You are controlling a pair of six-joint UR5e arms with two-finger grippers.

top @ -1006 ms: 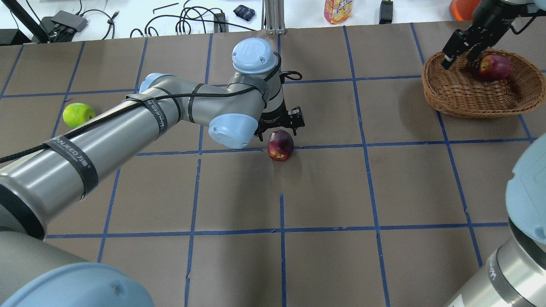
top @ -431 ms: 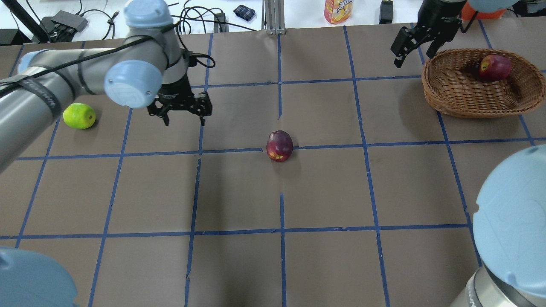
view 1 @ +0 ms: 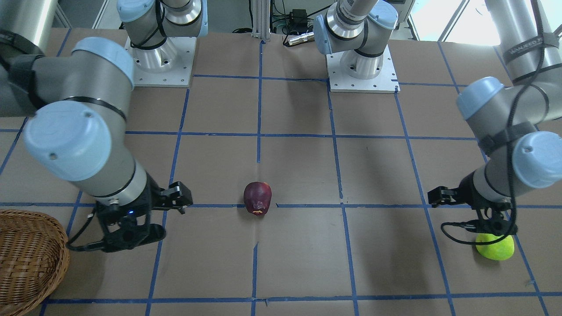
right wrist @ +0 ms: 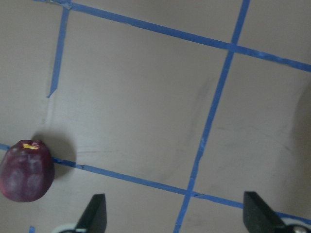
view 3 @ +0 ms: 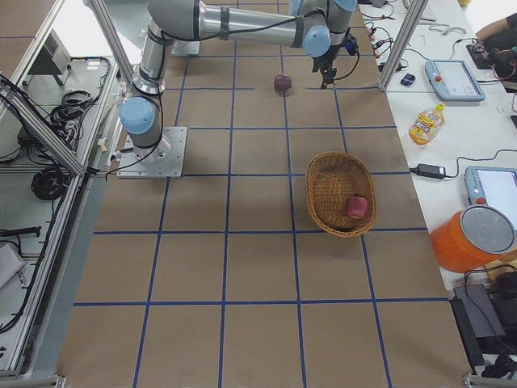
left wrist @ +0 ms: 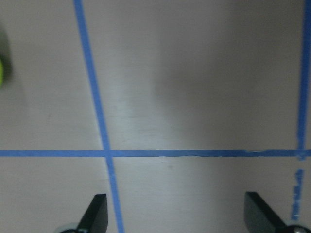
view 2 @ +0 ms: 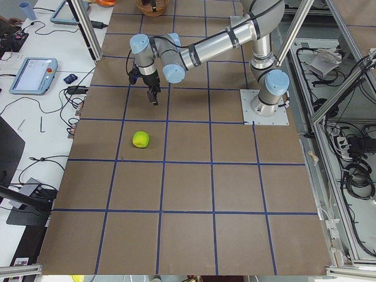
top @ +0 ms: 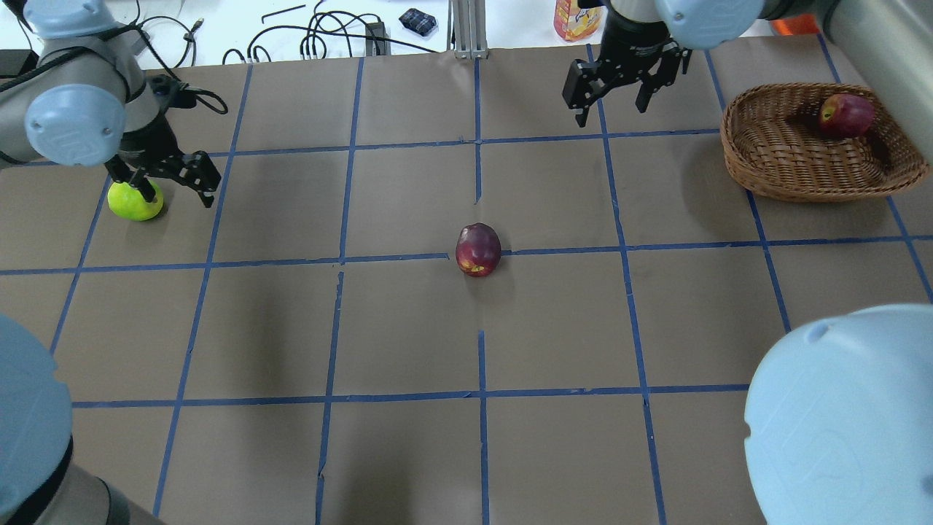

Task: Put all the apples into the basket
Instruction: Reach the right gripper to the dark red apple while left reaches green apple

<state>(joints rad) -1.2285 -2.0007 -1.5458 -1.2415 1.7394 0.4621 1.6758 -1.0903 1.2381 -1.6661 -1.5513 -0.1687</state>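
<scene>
Overhead: we count one wicker basket [top: 802, 179] at the far right of the table [top: 408, 328]. It holds one red apple [top: 845, 115], resting against its far wall. Two apples lie outside it on the table: the maroon apple [top: 478, 249] at centre and the green apple [top: 133, 203] at far left. That makes three apples in all. The left gripper [top: 175, 191] hangs just beside the green apple, and the right gripper [top: 614, 109] hangs well apart from the basket.

Front-facing: only the basket's edge shows, so we cannot see inside. The left gripper partly hides the green apple.

Exterior right: the red apple sits inside the basket.

Left wrist: fingers spread wide, bare table between them, a green sliver at the left edge.

Right wrist: fingers spread wide. The maroon apple is at lower left, outside the gap, on a tape line [right wrist: 146, 180].
</scene>
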